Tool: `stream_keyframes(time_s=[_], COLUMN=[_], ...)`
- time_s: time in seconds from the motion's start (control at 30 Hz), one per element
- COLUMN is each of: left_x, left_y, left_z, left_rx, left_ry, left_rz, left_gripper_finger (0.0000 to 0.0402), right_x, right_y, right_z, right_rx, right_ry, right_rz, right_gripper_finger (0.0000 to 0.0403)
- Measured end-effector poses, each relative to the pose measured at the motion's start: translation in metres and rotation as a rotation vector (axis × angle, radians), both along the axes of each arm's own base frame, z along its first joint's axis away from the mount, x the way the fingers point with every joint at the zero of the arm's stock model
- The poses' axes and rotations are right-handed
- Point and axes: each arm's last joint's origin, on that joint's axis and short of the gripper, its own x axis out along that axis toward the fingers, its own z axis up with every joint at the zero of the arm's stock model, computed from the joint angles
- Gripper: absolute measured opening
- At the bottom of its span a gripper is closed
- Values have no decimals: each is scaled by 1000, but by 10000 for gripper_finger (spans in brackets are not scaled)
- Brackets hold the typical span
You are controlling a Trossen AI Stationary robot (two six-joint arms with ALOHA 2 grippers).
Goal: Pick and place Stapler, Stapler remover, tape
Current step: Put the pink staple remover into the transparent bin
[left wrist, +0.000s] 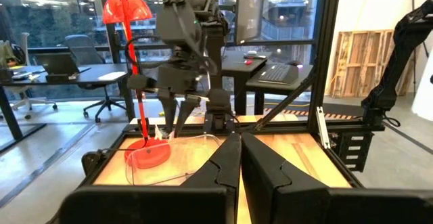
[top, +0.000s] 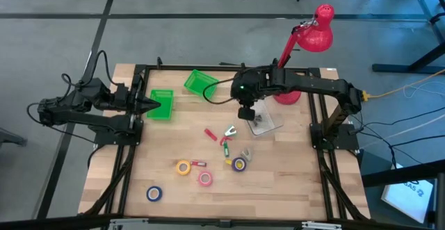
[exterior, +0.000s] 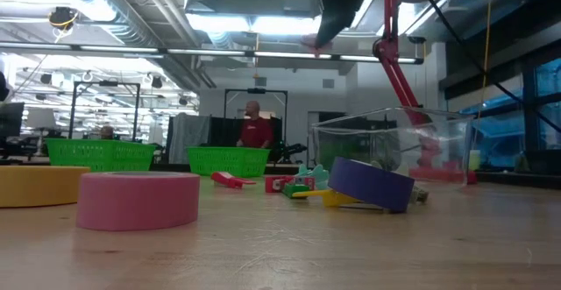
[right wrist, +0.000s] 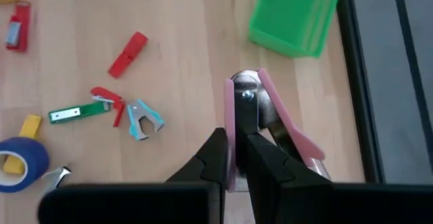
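Lamp: red desk lamp at the table's far right.
Table: light wooden tabletop.
Background: person in red shirt.

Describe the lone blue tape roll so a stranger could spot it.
On the wooden table, look toward the corner opposite the red lamp. The blue roll lies there alone, beyond the yellow roll and pink roll; the other blue roll sits among the tools.

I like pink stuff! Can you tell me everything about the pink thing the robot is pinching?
The pink staple remover has two pink plastic-looking arms joined by a shiny metal pivot with a screw. One arm stands between the fingers of the right tool, which is shut on it; the other splays out sideways. It hangs in the air above the wooden table, touching only the tool.
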Motion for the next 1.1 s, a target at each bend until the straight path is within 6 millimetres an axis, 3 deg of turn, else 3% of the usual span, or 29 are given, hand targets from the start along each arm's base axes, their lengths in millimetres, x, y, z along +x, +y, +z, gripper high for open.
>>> stream_keyframes(time_s=[0.37,0.77,0.87,1.1], left_x=[0,0,0,0], left_y=[0,0,0,0], left_z=[0,0,0,0], left_rx=[0,0,0,0], left_ry=[0,0,-1,0], left_rz=[0,0,0,0], left_gripper_finger=[10,10,10,6], right_x=[-19,-37,-41,-62], right_y=[1,2,3,2], right_z=[-27,-97,-112,-128], right_rx=[-8,4,-2,-27], right_ry=[255,481,460,354], right_rz=[14,11,-5,-112], right_gripper_finger=[35,35,35,35])
